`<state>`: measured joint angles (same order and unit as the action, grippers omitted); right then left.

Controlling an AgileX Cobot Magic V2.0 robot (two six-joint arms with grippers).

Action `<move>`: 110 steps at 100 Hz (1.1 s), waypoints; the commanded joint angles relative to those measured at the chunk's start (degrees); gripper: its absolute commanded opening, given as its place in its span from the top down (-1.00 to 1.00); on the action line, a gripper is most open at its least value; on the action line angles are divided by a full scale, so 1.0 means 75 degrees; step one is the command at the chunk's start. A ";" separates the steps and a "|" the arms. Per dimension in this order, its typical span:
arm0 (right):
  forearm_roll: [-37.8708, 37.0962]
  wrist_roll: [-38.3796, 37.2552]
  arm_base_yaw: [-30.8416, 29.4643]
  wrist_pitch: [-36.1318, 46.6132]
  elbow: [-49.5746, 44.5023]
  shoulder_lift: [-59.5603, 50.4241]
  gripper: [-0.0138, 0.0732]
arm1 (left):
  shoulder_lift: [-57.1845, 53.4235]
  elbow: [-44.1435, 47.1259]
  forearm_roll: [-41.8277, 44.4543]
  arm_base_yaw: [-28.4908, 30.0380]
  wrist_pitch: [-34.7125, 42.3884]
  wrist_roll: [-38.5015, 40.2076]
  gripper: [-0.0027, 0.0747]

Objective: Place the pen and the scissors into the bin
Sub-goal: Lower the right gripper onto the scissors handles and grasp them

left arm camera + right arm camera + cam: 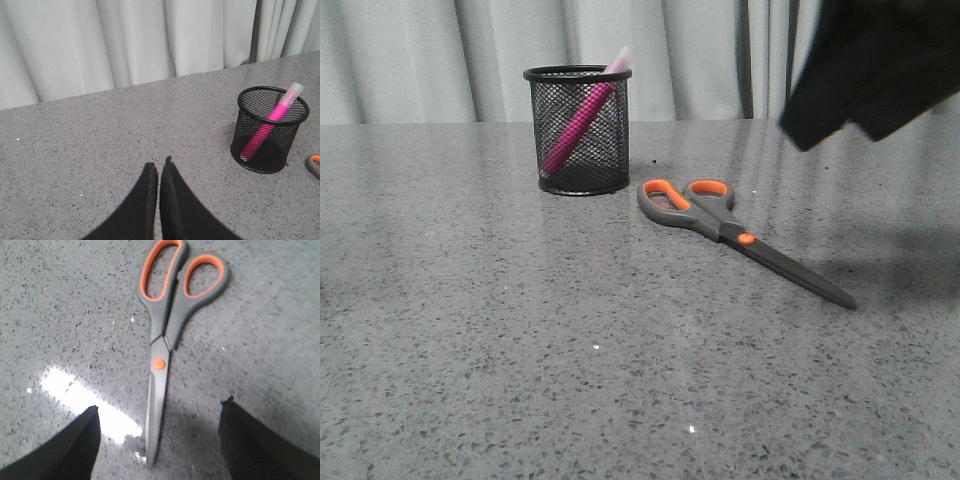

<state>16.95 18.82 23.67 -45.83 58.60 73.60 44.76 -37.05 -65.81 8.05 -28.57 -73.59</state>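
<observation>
The black mesh bin point(578, 130) stands upright on the grey table, and the pink pen point(582, 118) leans inside it with its whitish cap above the rim. Both also show in the left wrist view: the bin point(267, 145) and the pen point(272, 122). The scissors point(735, 232) lie flat and closed to the right of the bin, handles toward it. My right gripper point(160, 407) is open above the scissors point(165, 330), its fingers on either side of the blades, apart from them. My left gripper point(159, 165) is shut and empty, left of the bin.
A pale curtain point(670, 50) hangs behind the table's far edge. The right arm's dark body point(870, 60) hangs at the upper right of the front view. A bright light reflection point(90, 405) lies on the table beside the blades.
</observation>
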 commanded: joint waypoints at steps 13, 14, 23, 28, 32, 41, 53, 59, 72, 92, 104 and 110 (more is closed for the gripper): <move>-0.0154 -0.0341 0.0205 -0.0410 0.1523 0.1196 -0.36 | -0.0270 -0.0139 -0.0389 -0.0054 0.0518 0.0015 0.98; -0.0173 -0.0344 0.0206 -0.0426 0.1565 0.1280 -0.36 | -0.0270 -0.0139 -0.0405 -0.0059 0.0518 -0.0005 0.98; -0.0454 -0.0665 0.0382 -0.0582 0.2046 0.1772 -0.36 | -0.0270 -0.0133 -0.0673 -0.0153 0.0497 -0.0602 0.98; -0.0733 -0.0882 0.0505 -0.0636 0.2278 0.2008 -0.36 | -0.0270 -0.0133 -0.1056 -0.0198 0.0497 -0.0956 0.98; -0.1052 -0.1091 0.0613 -0.0689 0.2440 0.2169 -0.36 | -0.0270 -0.0133 -0.1329 -0.0228 0.0497 -0.1261 0.98; -0.1601 -0.1439 0.0792 -0.0795 0.2660 0.2518 -0.36 | -0.0270 -0.0103 -0.1883 -0.0249 0.0470 -0.1712 0.98; -0.1666 -0.1480 0.0848 -0.0779 0.2704 0.2817 -0.36 | -0.0270 -0.0033 -0.2175 -0.0249 0.0270 -0.2090 0.98; -0.1718 -0.1480 0.0848 -0.0744 0.2704 0.2903 -0.36 | -0.0270 -0.0014 -0.2376 -0.0280 0.0048 -0.2364 0.98; -0.1731 -0.1480 0.0848 -0.0650 0.2704 0.2988 -0.36 | -0.0270 0.0080 -0.2795 -0.0471 0.0029 -0.2649 0.98; -0.1753 -0.1480 0.0848 -0.0417 0.2704 0.3112 -0.36 | -0.0270 0.0080 -0.2986 -0.0504 0.0107 -0.2649 0.98; -0.1753 -0.1480 0.0848 -0.0483 0.2704 0.3258 -0.36 | -0.0270 0.0080 -0.3025 -0.0596 0.0141 -0.2649 0.98; -0.1753 -0.1480 0.0848 -0.0482 0.2704 0.3280 -0.35 | -0.0270 0.0080 -0.3025 -0.0735 0.0174 -0.2649 0.98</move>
<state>4.13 7.73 30.06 -50.88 77.13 100.16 43.03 -34.96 -85.64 3.97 -27.44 -93.43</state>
